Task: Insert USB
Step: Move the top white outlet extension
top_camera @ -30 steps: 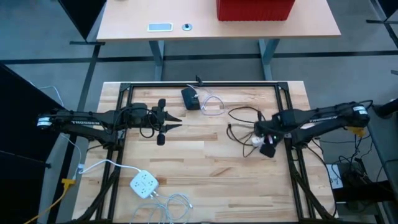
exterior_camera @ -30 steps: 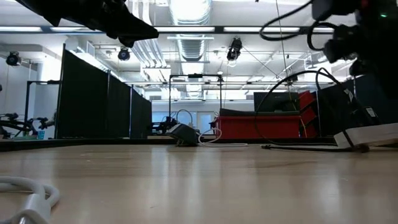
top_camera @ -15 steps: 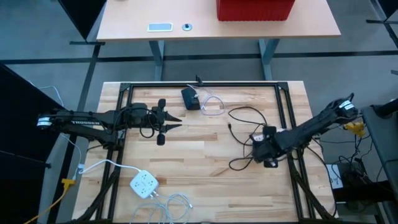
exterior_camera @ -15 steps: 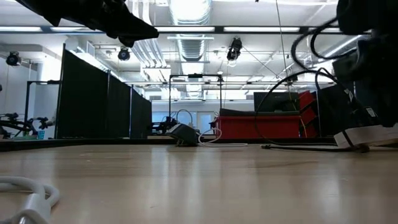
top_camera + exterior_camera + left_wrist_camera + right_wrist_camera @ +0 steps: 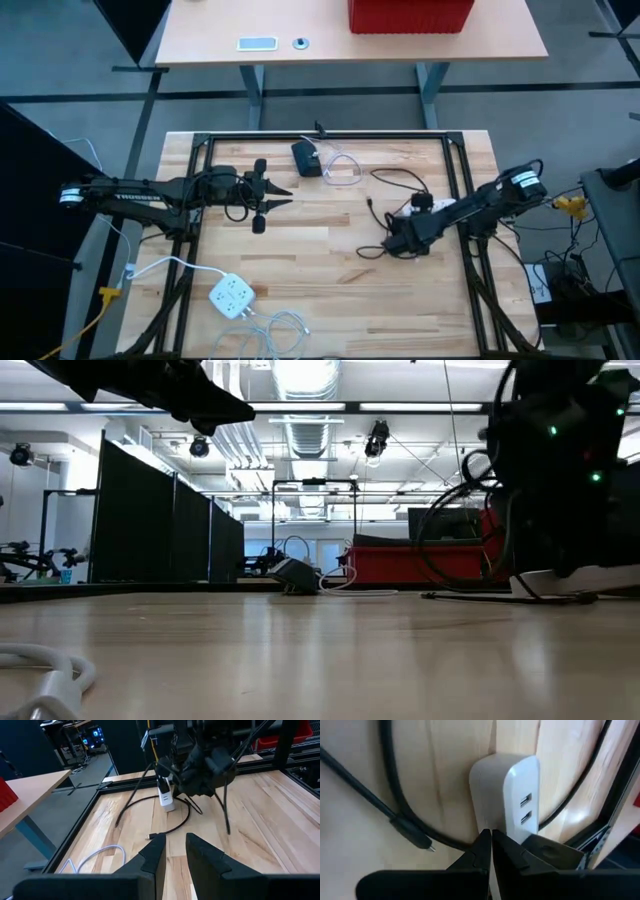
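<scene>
Right of centre in the overhead frame, the right gripper (image 5: 402, 240), fingers together, hovers by the white charger (image 5: 512, 800) and limp black USB cable (image 5: 395, 815), best pinched behind its stiff plug (image 5: 422, 842); left gripper (image 5: 272, 196), fingers apart, waits left.

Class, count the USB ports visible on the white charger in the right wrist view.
2: both sit on the white charger, stacked as an upper port and lower port. Other faces are hidden.
</scene>
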Controlling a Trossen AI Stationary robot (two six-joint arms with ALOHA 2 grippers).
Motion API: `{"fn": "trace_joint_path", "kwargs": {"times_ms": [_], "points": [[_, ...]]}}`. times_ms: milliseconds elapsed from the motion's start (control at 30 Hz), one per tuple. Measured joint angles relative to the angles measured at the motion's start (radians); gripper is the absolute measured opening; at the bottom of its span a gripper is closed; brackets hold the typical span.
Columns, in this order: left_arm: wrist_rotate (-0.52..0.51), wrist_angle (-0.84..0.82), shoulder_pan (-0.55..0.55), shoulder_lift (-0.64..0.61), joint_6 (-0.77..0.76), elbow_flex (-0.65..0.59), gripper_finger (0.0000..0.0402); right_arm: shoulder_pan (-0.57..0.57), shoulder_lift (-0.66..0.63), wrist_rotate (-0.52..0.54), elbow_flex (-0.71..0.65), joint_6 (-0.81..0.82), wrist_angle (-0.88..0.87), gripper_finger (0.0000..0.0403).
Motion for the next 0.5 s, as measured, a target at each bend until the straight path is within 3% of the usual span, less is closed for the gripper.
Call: {"fn": "trace_joint_path", "kwargs": {"times_ms": [167,333,500], "points": [[0.000,0.000,0.000,0.000,0.000,0.000,0.0064,0.006,-0.082,-0.069,0.040,0.020,0.012,0.0000],[0.000,-0.001,0.000,0.000,0.000,0.000,0.0064,0.026,-0.191,-0.356,0.024,-0.019,0.169,0.0000],[0.000,-0.001,0.000,0.000,0.000,0.000,0.0064,0.039,-0.193,-0.372,-0.001,-0.066,0.332,0.0000]]}}
